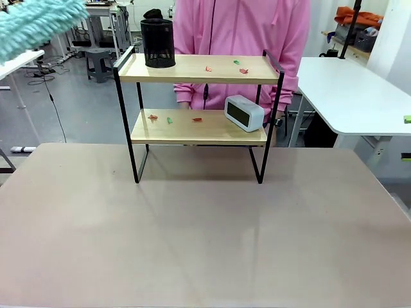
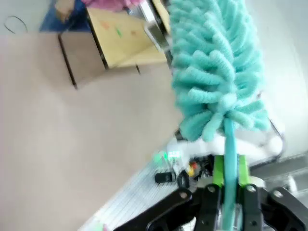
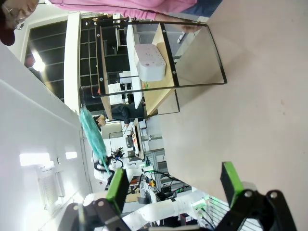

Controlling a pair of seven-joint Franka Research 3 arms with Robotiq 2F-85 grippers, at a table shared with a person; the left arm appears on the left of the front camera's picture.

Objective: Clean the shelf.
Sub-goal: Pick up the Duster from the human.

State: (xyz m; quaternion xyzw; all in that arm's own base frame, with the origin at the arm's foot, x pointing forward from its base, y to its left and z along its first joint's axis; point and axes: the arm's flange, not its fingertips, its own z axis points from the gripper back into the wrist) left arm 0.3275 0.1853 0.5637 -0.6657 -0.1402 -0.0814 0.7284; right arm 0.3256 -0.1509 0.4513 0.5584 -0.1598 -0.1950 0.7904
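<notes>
- The shelf point(image 1: 192, 76) stands on the far half of the brown table point(image 1: 192, 244), near the middle. Its black legs rest on the table top.
- A person in a pink top point(image 1: 237, 25) stands just behind the shelf, at the far side.
- On the top board, a black mesh cup point(image 1: 158, 43) stands upright near the left end. A few red and green scraps point(image 1: 239, 65) lie near the right end.
- On the bottom board, a white clock point(image 1: 244, 112) sits at the right end (turned a little to one side). More small scraps point(image 1: 154, 117) lie on the left half.
- The left claw point(image 2: 230, 171) is pressed together on the thin teal stick of a fluffy duster point(image 2: 216, 72). Its green pads point(image 2: 219, 171) squeeze the stick from both sides.
- In the front view, the fluffy head of the duster is up in the top left corner. It is high over the table, well apart from the shelf, and touches nothing.
- The right claw point(image 3: 173, 185) is spread wide, with nothing between its green pads. It hangs over the brown table, and the shelf is well away from it.
- From the right wrist view, the shelf is seen from one end, with the white clock on its board.
</notes>
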